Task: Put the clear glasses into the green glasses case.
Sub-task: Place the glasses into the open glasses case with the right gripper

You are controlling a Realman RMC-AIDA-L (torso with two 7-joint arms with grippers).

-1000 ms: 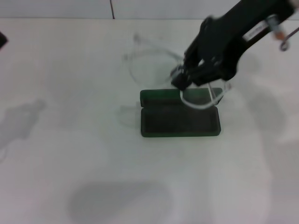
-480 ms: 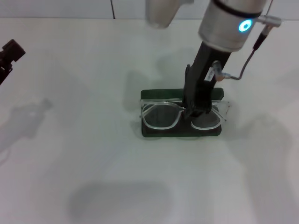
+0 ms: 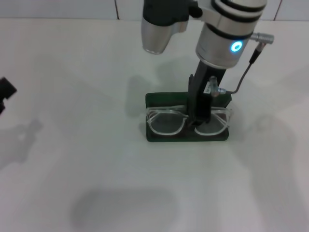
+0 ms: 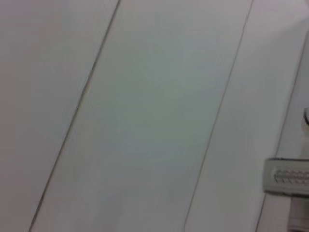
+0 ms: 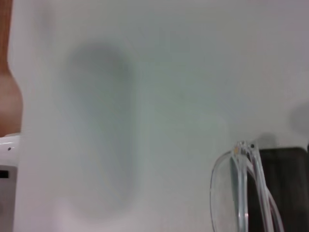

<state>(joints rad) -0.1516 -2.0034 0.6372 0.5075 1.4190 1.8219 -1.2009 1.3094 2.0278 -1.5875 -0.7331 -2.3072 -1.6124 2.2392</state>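
Note:
The green glasses case (image 3: 164, 99) lies open in the middle of the white table, its lid toward the back. The clear glasses (image 3: 166, 123) hang level above the case's lower half, lenses upright. My right gripper (image 3: 199, 120) comes straight down from above and is shut on the glasses at the bridge. The right wrist view shows one lens and folded arm of the glasses (image 5: 241, 193) on edge, with the dark case (image 5: 287, 183) just behind. My left gripper (image 3: 6, 91) shows only as a dark piece at the far left edge.
The white table (image 3: 96, 159) stretches on all sides of the case, with its back edge against a pale wall (image 3: 58, 8). A grey section of the right arm (image 3: 159, 29) hangs over the space behind the case. The left wrist view holds pale wall panels (image 4: 145, 116) and a grey ribbed piece at the right edge.
The right gripper has swung upright and carried the glasses from above the lid down to just over the case. The left gripper has shifted lower along the left edge.

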